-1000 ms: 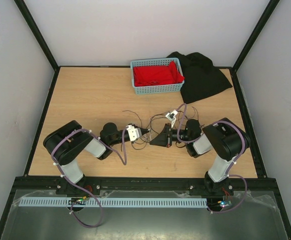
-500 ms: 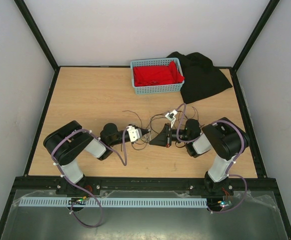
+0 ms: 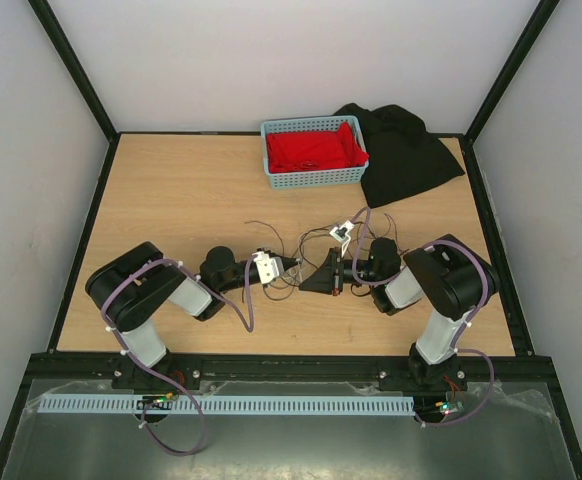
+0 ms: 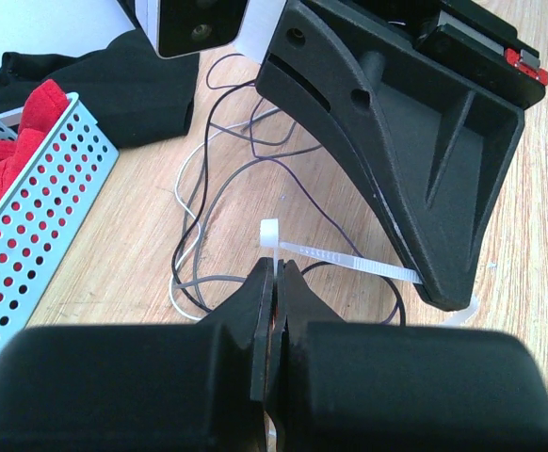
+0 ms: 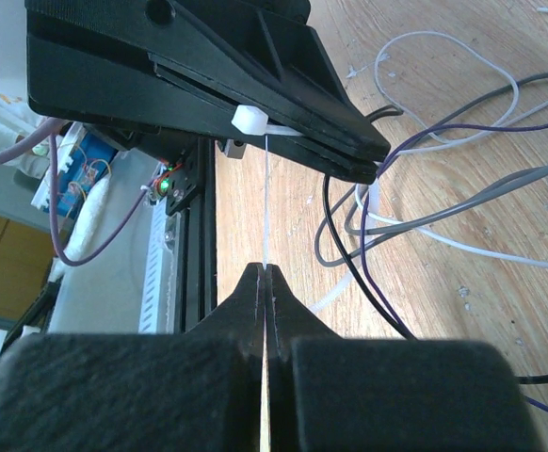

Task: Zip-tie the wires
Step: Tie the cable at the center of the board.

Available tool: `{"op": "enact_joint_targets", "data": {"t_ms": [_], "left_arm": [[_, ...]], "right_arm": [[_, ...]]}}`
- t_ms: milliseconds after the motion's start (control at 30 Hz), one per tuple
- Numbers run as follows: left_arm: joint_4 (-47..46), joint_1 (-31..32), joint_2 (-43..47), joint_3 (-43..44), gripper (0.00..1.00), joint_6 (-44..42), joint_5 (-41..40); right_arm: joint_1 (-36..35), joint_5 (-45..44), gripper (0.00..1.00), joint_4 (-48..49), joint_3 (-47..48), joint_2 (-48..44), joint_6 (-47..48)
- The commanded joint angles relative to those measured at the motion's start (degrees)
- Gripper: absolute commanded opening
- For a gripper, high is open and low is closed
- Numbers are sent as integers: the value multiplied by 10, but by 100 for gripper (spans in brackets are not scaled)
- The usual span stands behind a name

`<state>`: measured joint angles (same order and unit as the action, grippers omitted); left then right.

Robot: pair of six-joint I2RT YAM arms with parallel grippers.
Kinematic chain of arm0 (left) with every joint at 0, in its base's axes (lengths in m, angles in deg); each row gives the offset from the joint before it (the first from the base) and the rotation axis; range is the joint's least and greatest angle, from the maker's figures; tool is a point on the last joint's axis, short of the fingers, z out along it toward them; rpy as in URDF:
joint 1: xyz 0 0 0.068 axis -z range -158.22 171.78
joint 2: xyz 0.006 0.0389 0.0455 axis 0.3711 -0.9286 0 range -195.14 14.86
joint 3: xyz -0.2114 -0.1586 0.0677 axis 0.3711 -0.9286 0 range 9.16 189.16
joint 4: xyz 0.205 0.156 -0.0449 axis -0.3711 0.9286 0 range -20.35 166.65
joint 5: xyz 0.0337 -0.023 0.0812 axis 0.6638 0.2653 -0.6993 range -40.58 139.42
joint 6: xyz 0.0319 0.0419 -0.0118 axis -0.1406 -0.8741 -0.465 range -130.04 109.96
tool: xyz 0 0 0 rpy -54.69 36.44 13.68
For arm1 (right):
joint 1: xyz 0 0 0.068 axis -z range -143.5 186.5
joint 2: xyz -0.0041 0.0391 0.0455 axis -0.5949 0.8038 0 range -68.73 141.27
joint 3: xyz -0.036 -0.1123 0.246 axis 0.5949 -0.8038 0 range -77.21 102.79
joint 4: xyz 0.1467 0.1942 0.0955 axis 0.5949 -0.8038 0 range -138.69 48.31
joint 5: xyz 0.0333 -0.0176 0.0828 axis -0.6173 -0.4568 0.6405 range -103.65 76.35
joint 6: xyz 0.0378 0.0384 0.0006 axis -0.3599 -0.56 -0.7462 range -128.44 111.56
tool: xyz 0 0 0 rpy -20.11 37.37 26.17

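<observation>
The wires (image 3: 316,240) lie as thin dark, grey and white loops (image 4: 199,235) on the wooden table between the two arms. A white zip tie (image 4: 340,259) spans the two grippers. My left gripper (image 4: 276,271) is shut on it just below its head (image 4: 269,231). My right gripper (image 5: 265,273) is shut on its thin tail, which runs up to the head (image 5: 248,120) at the left gripper's tips. Another stretch of white strap (image 5: 373,196) crosses the wire bundle (image 5: 425,179). From the top camera, the left gripper (image 3: 292,265) and the right gripper (image 3: 304,284) nearly touch.
A light blue basket (image 3: 314,180) with red cloth stands at the back middle, and a black cloth (image 3: 406,150) lies to its right. Black frame rails border the table on every side. Lilac cables loop off both arms.
</observation>
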<state>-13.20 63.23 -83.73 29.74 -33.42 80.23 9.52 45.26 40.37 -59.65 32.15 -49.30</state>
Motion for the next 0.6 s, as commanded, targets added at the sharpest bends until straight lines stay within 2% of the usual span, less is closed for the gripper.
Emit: {"op": "enact_joint_targets", "data": {"t_ms": [0, 567], "left_arm": [[-20, 2, 13, -3, 0, -4, 1], [-21, 2, 12, -11, 0, -16, -2]], "right_arm": [[-2, 1, 0, -4, 1, -10, 13], [-1, 2, 0, -45, 6, -36, 35]]}}
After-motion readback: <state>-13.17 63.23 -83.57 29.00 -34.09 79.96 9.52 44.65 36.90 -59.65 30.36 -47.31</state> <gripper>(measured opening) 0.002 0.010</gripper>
